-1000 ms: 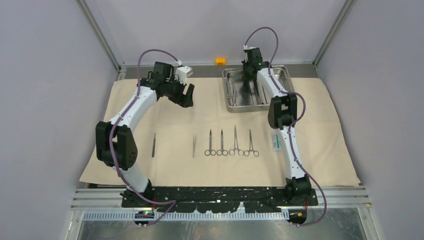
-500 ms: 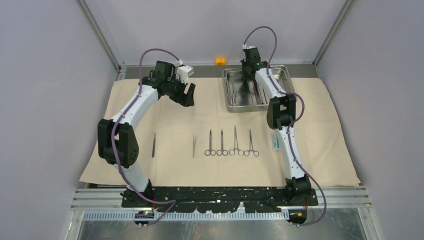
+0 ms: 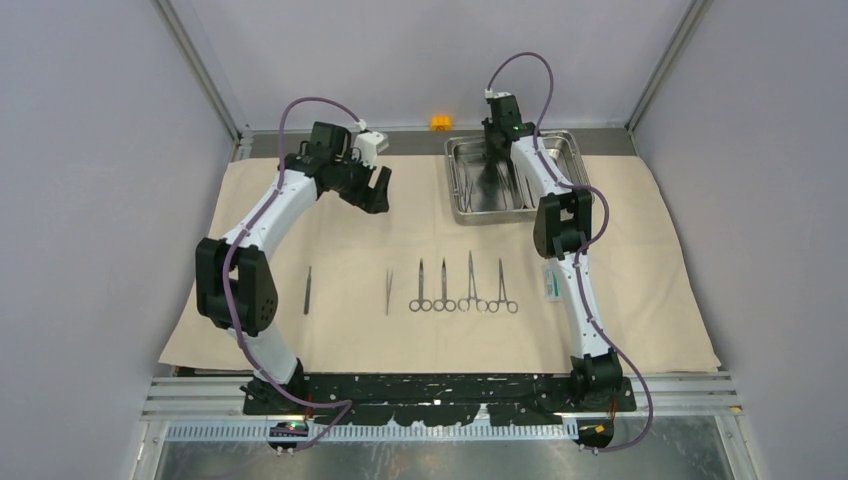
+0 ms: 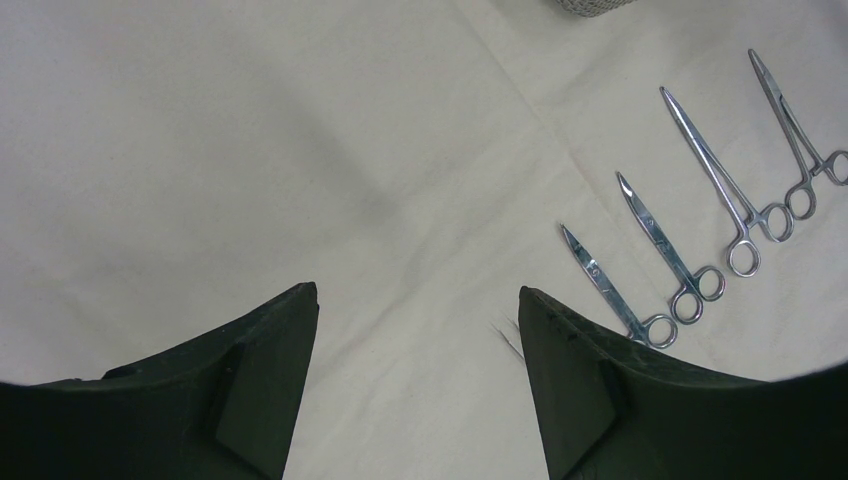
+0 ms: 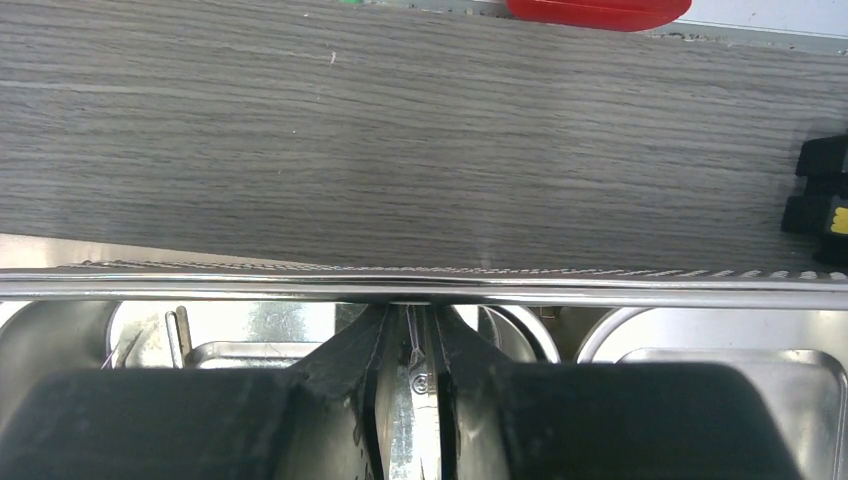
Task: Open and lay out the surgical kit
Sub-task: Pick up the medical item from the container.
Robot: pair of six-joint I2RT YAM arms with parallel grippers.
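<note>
Over the last second the right arm had held still over the steel tray (image 5: 600, 290). It reached down into the tray, and the right gripper (image 5: 410, 335) was barely parted around a slim steel instrument (image 5: 418, 385); whether it gripped could not be told. The left gripper (image 4: 417, 292) hovered wide open and empty over the beige cloth (image 4: 200, 150), with the clamps (image 4: 705, 170) beyond its right-hand finger.

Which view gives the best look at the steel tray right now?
Top external: it shows nearly the whole steel tray and its outline, though the right arm crosses it. The right wrist view shows only its rim and part of its inside up close. The left wrist view catches just a corner at its top edge.
</note>
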